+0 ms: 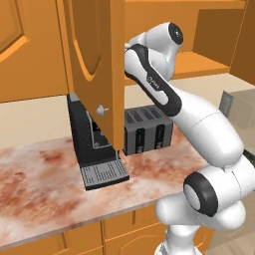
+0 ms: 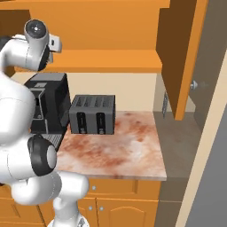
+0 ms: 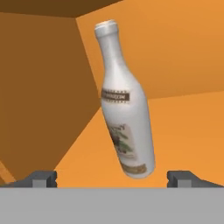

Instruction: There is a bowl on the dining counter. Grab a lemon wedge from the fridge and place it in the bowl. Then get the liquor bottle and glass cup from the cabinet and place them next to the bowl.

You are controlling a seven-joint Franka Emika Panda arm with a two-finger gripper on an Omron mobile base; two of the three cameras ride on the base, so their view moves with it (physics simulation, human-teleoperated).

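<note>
Reaching into the open upper cabinet, the white arm is lining up on the tall white glass liquor bottle with a dark band and a printed paper label (image 3: pixel 124 103), which is standing on the orange cabinet shelf (image 3: pixel 183 131) near the back corner and appearing tilted in the hand view (the hand itself is probably rolled, so the lean may not be real). The two-finger gripper (image 3: pixel 112 178) is released, its left dark fingertip (image 3: pixel 43 178) and right one sitting wide apart on either side of the bottle's base, with nothing between them yet.

To do this well, I judge the hand should be easing forward until the bottle's body sits squarely between the pads, then closing on the wide labelled section rather than the narrow neck, keeping clear of the open orange wooden cabinet door (image 1: pixel 94 64). The glass looks smooth and may slip if gripped low or off-centre.
</note>
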